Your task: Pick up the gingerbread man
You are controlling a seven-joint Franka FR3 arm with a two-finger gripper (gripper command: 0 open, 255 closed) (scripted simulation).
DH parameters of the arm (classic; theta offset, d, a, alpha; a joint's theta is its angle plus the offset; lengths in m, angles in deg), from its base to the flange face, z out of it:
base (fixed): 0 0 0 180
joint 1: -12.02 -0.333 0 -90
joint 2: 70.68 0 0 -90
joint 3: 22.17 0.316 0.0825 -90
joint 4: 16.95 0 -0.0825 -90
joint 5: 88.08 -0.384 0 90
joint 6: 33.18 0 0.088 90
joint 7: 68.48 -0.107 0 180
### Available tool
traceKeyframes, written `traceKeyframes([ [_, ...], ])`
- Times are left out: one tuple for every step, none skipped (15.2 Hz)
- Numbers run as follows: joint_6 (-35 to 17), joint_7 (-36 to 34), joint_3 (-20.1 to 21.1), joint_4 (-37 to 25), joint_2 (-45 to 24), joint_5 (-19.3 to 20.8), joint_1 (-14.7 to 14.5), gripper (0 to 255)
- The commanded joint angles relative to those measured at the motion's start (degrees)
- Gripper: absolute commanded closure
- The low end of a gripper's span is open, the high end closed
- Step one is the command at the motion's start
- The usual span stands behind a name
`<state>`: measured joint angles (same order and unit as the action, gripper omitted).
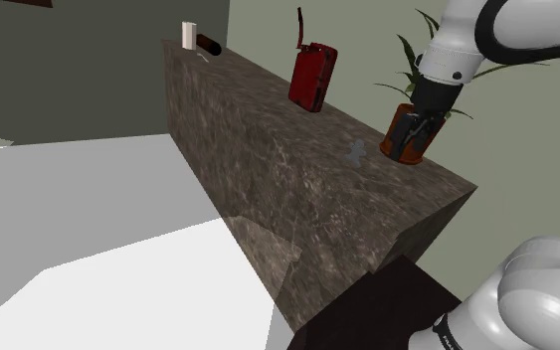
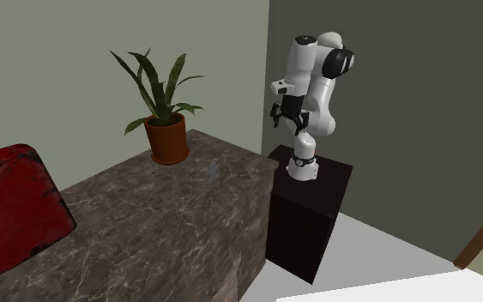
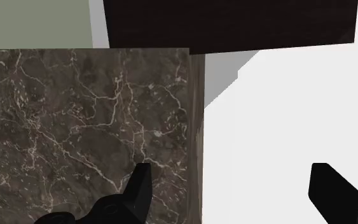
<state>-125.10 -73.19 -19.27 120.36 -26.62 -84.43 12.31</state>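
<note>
In the shoulder view, a long bench point(image 1: 297, 189) with a dark marble top runs from the stand point(image 1: 387, 303) at the lower right up toward the upper left. The gingerbread man point(image 1: 355, 151), drawn as a small plain grey figure, lies on the bench top between a red can point(image 1: 312, 75) and a potted plant point(image 1: 407, 139), nearer the plant. A white block point(image 1: 189, 35) stands at the bench's far end. The white arm point(image 1: 457, 45) comes in from the upper right, and its black claw point(image 1: 414, 131) hangs in front of the orange pot, to the picture's right of the grey figure and apart from it. In the second exterior view the arm stands on its dark stand point(image 2: 304, 223) at the end of the bench point(image 2: 145, 232), with the claw point(image 2: 286, 120) held up in the air over the stand's side, well above the bench top. The gingerbread man point(image 2: 213, 169) shows as a faint grey shape on the marble just to the picture's right of the potted plant point(image 2: 166, 141), and the red can point(image 2: 12, 210) sits at the picture's left edge. In the wrist view the claw point(image 3: 231, 184) is spread wide with nothing between its fingers point(image 3: 139, 184); one finger hangs over the bench point(image 3: 75, 121) near its edge, the other over the pale floor point(image 3: 285, 114).
</note>
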Motion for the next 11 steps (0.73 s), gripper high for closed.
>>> traceKeyframes([
  [0.0, 0.0, 0.0, 0.0, 0.0, 0.0, 0.0, 0],
  [-1.19, 3.39, -0.93, 1.17, 0.2, 2.0, -0.33, 0],
  [-2.48, 6.72, -1.91, 2.29, 0.33, 4.05, -0.66, 0],
  [-3.9, 10.04, -2.92, 3.33, 0.36, 6.09, -0.93, 0],
  [-5.42, 13.31, -3.96, 4.3, 0.3, 8.16, -1.19, 0],
  [-7.05, 16.55, -5.04, 5.19, 0.14, 10.23, -1.42, 0],
  [-8.79, 19.74, -6.15, 6.0, -0.12, 12.3, -1.63, 0],
  [-10.64, 22.9, -7.28, 6.71, -0.5, 14.35, -1.79, 0],
  [-12.6, 26.01, -8.42, 7.34, -0.99, 16.39, -1.94, 0],
  [-14.65, 29.07, -9.59, 7.86, -1.6, 18.41, -2.07, 0],
  [-16.78, 32.08, -10.79, 8.28, -2.33, 20.41, -2.2, 0],
])
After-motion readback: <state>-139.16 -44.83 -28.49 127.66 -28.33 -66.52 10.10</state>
